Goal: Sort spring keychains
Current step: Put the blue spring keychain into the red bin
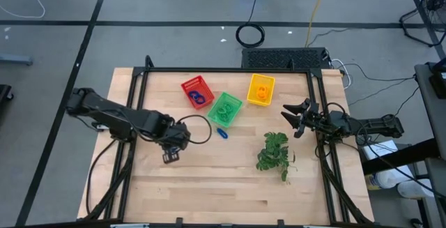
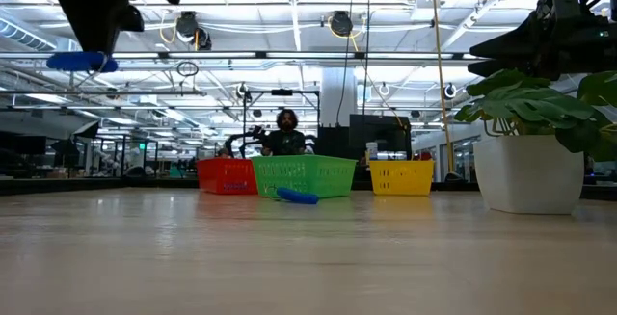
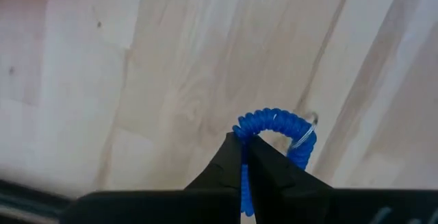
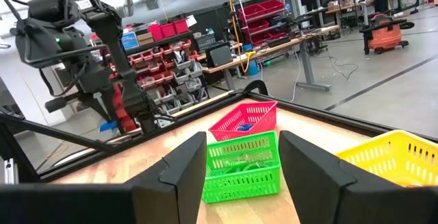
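Note:
My left gripper (image 3: 243,157) is shut on a blue spring keychain (image 3: 275,122) above bare table, left of the baskets; the low view shows the gripper (image 2: 94,40) high up with the blue coil (image 2: 82,62) below it. A second blue keychain (image 1: 222,133) lies flat on the table near the green basket (image 1: 225,109). The red basket (image 1: 197,92) holds blue coils, the green basket green ones, the yellow basket (image 1: 260,89) orange ones. My right gripper (image 1: 295,120) is open and waits at the table's right side, its fingers pointing toward the baskets. My left gripper pinches the blue keychain's coil at one side of its loop (image 3: 241,129) between the two fingertips, coming from above and pointing down. The keychain is lifted clear of the table and hangs below the fingers (image 2: 82,62), its small metal ring (image 3: 306,136) at the far side.
A leafy green plant sprig (image 1: 275,153) stands near the right arm, in a white pot (image 2: 525,172) in the low view. A black frame rail (image 1: 230,69) runs along the table's far edge. Bare wood lies along the near side. A person (image 2: 285,134) sits beyond the table.

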{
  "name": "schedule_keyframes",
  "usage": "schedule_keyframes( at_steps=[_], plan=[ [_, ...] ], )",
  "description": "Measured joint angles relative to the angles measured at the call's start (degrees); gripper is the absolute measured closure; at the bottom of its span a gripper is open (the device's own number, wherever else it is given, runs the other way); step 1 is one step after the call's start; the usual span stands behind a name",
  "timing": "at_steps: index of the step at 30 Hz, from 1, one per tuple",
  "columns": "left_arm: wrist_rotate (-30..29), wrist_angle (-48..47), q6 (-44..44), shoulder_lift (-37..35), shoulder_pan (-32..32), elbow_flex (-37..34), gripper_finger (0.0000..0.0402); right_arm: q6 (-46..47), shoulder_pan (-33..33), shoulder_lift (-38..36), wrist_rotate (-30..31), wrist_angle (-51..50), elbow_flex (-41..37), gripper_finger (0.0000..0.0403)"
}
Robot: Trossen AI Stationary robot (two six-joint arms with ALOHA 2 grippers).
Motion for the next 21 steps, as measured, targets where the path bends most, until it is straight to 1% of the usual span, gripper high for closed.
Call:
schedule_keyframes(
  at_steps=[4,7,10,15,21],
  plan=[
    [0.13,-2.38,5.00,-0.58,2.38,0.02,0.0396,0.00,0.01,0.00,0.01,-0.01,0.01,0.0232],
    [-0.96,-4.16,9.48,-0.50,6.62,0.79,0.0396,0.00,-0.01,0.01,0.01,-0.01,0.01,0.0232],
    [-2.30,-3.85,13.88,-0.55,11.92,2.50,0.0396,0.00,-0.01,0.01,0.00,-0.01,0.01,0.0232],
    [-2.97,-3.86,20.49,1.42,20.60,7.64,0.0396,0.00,-0.01,0.00,0.01,0.01,-0.01,0.0232],
    [-2.94,-4.53,27.56,6.45,30.44,16.25,0.0396,0.00,0.01,0.01,0.01,-0.01,0.01,0.0232]
  ],
)
